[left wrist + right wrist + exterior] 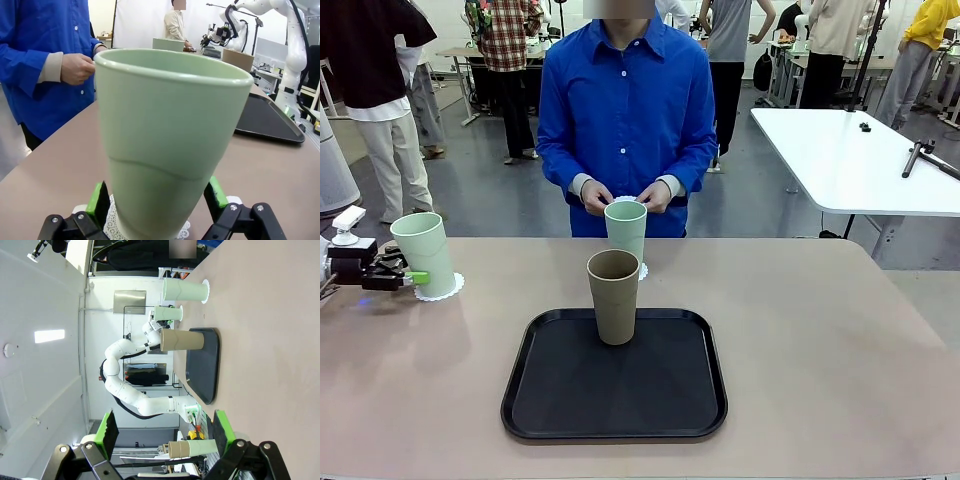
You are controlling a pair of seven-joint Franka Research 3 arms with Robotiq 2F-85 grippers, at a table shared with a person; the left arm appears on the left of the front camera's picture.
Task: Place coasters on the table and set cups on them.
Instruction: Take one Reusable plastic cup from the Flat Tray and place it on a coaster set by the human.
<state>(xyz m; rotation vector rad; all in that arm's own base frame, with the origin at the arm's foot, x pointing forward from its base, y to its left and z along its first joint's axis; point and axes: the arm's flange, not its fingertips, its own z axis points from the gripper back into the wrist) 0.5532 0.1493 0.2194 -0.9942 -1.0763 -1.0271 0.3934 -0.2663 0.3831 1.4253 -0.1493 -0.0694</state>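
Judged mid-task, at the release after a cup placement.

At the table's left edge: tall pale mint-green tapered tumbler (423, 255), upright on a thin white lacy-edged round coaster (442, 290) on the large beige matte table (820, 330). Straddled low down by the left gripper (415, 278), jaws spread wide, green pads (97, 197) just beside the cup wall on either side, seemingly not pressing. Grip let go, nothing held.

Near the far edge, in front of the person in the blue shirt: second pale mint tumbler (625, 228), upright on its own white scalloped coaster (642, 271). Just behind its rim, the person's hands (595, 197), brought together, with a sliver of white between them; cannot tell what.

On the black rounded-corner tray (550, 400) in the middle: brown-taupe tumbler (613, 295), upright near the tray's far edge, no coaster under it.

Right gripper (165, 427) off to the side, fingers apart, empty, facing across the table toward all three cups.

Left to do, by this reckoning: third coaster down on bare table, brown cup onto it.

Next move: draw the left gripper straight back and level, away from the mint cup, keeping both pads off the wall. Tall and narrow-based, so likely to tip or drag its coaster if brushed. Then take the brown cup low on the body, once a coaster lies ready.
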